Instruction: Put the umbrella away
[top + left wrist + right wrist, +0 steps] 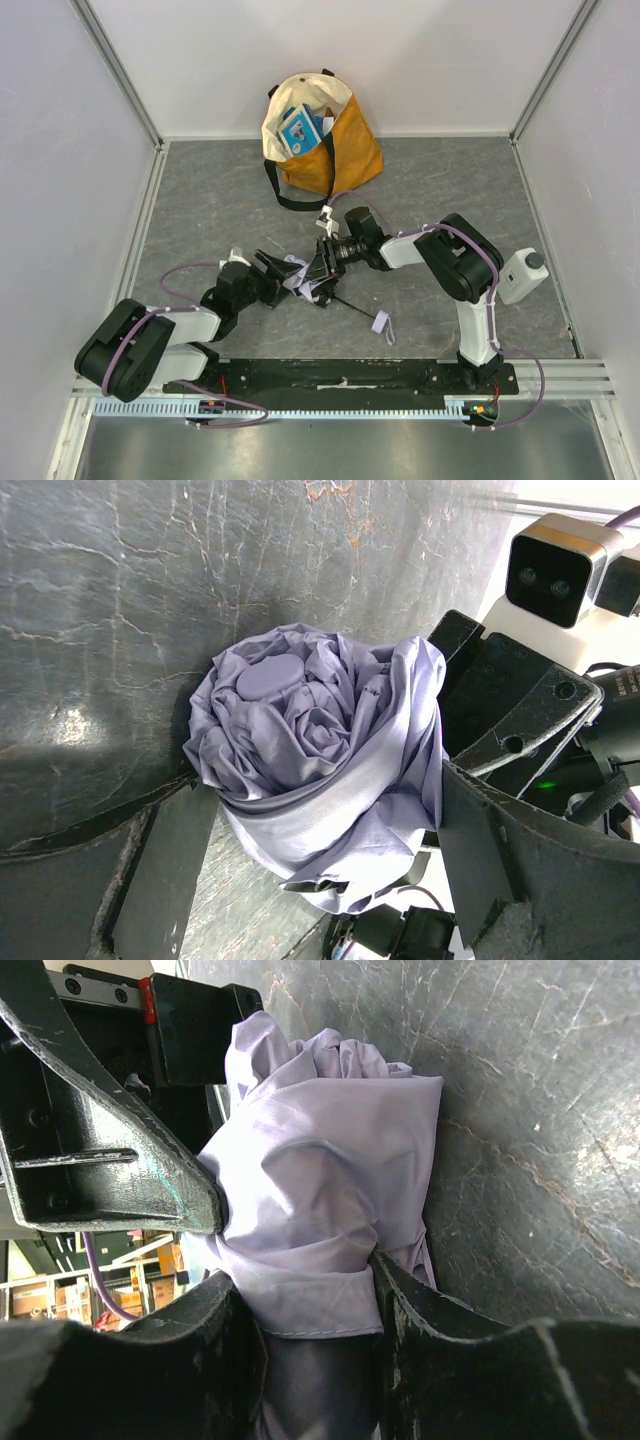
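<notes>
Near the arm bases, seen from above, the left gripper [278, 272] reaches in from 9 o'clock and the right gripper [322, 268] from 3 o'clock, and both meet on the umbrella [300, 275], which lies on the grey table [200, 200] about the middle. The umbrella's lavender canopy [310, 770] is bunched into a soft roll. In the left wrist view this roll fills the gap between the left fingers [160, 880], so that gripper seems clamped on one end of it. In the right wrist view the right jaws pinch the fabric firmly on both sides. The black shaft [355, 306] sticks out from the bundle toward 4 o'clock and ends at the small wrist strap [385, 326], which lies flat on the table. Farther away, at 12 o'clock against the back wall, stands the tote bag [330, 140] with its mouth open. I judge that the step in hand is gathering and securing the folded canopy; the carrying is not yet begun. The next move calls for one secure hold on the bundle, then a lift toward 12 o'clock, with care that the long shaft does not catch on the bag's rim.
</notes>
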